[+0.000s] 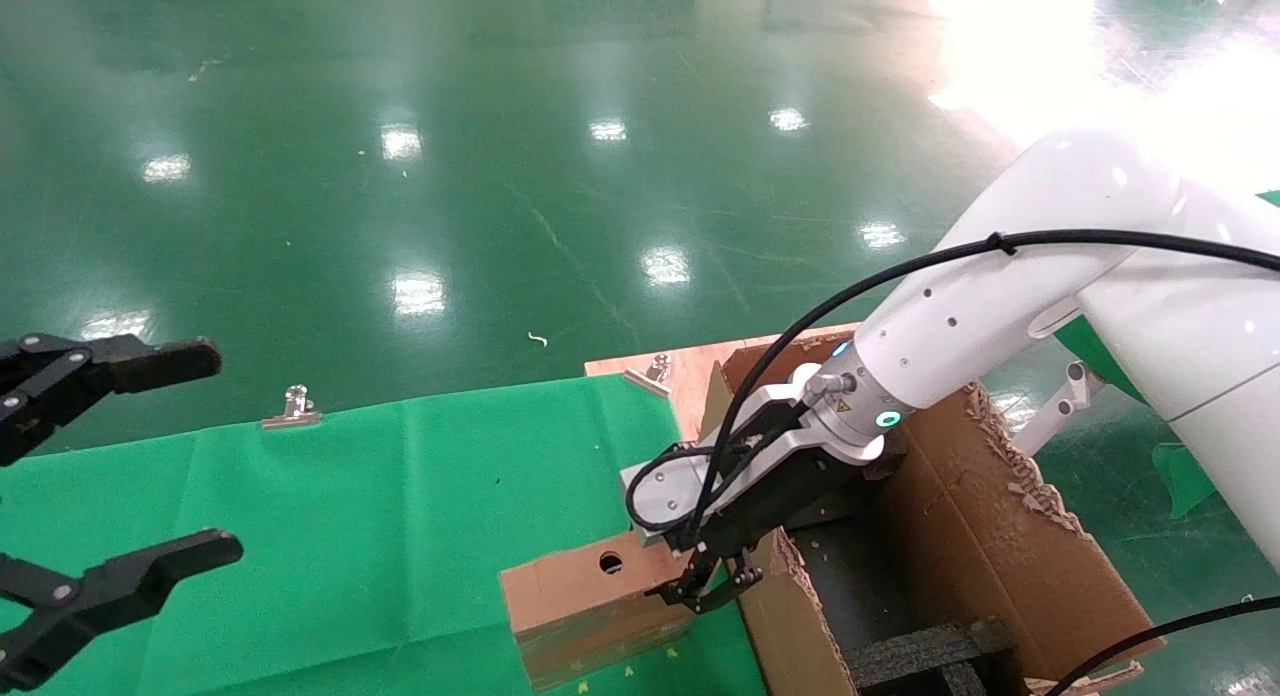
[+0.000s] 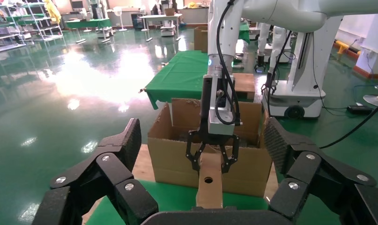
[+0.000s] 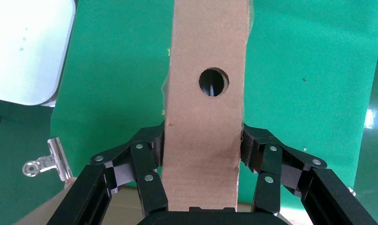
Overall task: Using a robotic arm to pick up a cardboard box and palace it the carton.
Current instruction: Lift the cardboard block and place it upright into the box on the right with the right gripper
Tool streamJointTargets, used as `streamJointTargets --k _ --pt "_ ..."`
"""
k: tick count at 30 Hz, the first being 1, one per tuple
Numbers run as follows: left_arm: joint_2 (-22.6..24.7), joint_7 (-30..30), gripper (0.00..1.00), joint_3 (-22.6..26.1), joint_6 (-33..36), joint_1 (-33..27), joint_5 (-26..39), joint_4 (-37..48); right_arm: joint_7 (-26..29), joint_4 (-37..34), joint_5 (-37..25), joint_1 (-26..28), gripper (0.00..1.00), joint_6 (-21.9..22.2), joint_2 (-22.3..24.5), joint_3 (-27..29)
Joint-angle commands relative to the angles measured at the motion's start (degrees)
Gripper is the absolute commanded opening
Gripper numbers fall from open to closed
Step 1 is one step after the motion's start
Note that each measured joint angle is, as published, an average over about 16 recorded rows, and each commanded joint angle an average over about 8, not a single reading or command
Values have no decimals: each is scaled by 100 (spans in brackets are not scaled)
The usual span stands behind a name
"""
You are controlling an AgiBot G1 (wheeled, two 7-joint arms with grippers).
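The cardboard box (image 1: 590,606), small, brown, with a round hole, stands on edge at the green cloth's (image 1: 400,536) near right corner, beside the carton (image 1: 960,516). The robotic arm's right gripper (image 1: 712,584) is shut on the box's end nearest the carton. In the right wrist view its fingers (image 3: 151,150) press both sides of the box (image 3: 205,56). I cannot tell whether the box rests on the cloth or hangs just above it. The left wrist view shows the box (image 2: 209,187), the right gripper (image 2: 212,157) and the carton (image 2: 173,159). My left gripper (image 1: 130,456) is open and empty at the far left.
The carton has ragged upright flaps and a black foam insert (image 1: 930,651) inside. Metal binder clips (image 1: 292,408) (image 1: 655,368) hold the cloth to a wooden board (image 1: 690,376). Shiny green floor lies beyond the table.
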Motion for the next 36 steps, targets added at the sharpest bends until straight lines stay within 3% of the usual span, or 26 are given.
streamJointTargets --k 1,12,21,29,36 --pt "0 0 100 0 0 0 0 0 15 -3 20 -11 0 23 5 10" --pt "0 0 100 0 0 0 0 0 -248 -795 553 1426 0 -132 252 333" --pt "0 0 100 0 0 0 0 0 -548 -1342 738 2429 0 -170 608 -90" --pt "0 0 100 0 0 0 0 0 -358 -1338 649 2791 0 -165 1394 -641" --pt "0 0 100 0 0 0 0 0 50 -876 506 2979 0 -182 2344 -1188"
